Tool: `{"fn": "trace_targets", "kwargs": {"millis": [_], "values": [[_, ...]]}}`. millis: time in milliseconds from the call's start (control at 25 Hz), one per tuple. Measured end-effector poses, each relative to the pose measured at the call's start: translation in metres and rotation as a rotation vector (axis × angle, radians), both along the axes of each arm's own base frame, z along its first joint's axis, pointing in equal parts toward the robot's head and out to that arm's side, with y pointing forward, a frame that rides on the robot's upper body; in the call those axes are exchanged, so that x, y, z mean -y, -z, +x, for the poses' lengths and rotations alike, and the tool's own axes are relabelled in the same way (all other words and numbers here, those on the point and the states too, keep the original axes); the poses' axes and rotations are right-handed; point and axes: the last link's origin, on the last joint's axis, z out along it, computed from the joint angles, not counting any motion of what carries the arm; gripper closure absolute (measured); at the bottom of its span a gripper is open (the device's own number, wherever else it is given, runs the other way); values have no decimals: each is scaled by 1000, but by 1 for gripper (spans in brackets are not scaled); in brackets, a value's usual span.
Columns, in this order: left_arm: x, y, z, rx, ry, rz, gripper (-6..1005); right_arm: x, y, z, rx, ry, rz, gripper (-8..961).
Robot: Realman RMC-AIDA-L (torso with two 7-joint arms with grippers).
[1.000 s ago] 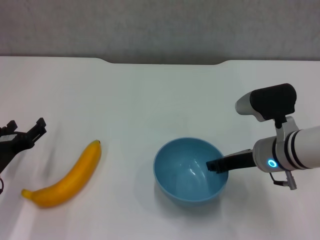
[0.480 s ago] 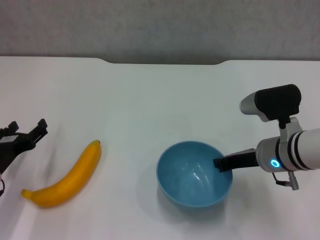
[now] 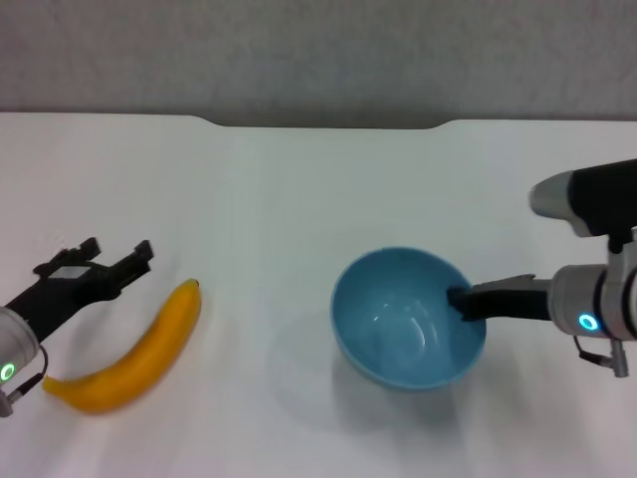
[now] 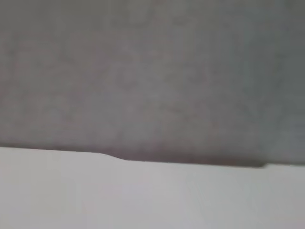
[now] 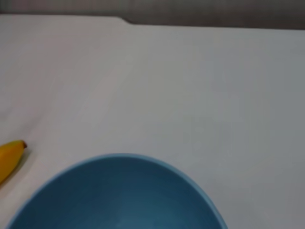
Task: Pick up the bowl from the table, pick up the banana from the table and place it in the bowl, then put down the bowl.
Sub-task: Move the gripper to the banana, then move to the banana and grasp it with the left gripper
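The light blue bowl [image 3: 408, 317] hangs a little above the white table [image 3: 299, 189], with its shadow on the tabletop to its lower left. My right gripper [image 3: 464, 300] is shut on the bowl's right rim. The bowl also fills the bottom of the right wrist view [image 5: 119, 195]. The yellow banana [image 3: 129, 354] lies on the table at the left, and its dark tip shows in the right wrist view [image 5: 10, 156]. My left gripper [image 3: 117, 255] is open, just left of and above the banana's far end, not touching it.
The table's far edge has a shallow notch [image 3: 323, 124] against a grey wall. The left wrist view shows only the tabletop [image 4: 143, 195] and the wall. Bare table lies between banana and bowl.
My right gripper has lifted the bowl and carried it right and away from me. My left arm has moved right towards the banana's far end.
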Motion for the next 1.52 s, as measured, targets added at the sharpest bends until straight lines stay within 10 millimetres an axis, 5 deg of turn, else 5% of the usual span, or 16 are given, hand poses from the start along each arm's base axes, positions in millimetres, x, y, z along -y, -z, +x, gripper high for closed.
{"fn": "trace_targets", "kwargs": {"millis": [480, 1520], "values": [[-1, 2, 22, -259, 77, -297, 224, 4, -2, 5, 4, -6, 6, 922], [8, 7, 13, -424, -6, -465, 244, 3, -2, 5, 9, -8, 6, 921]]}}
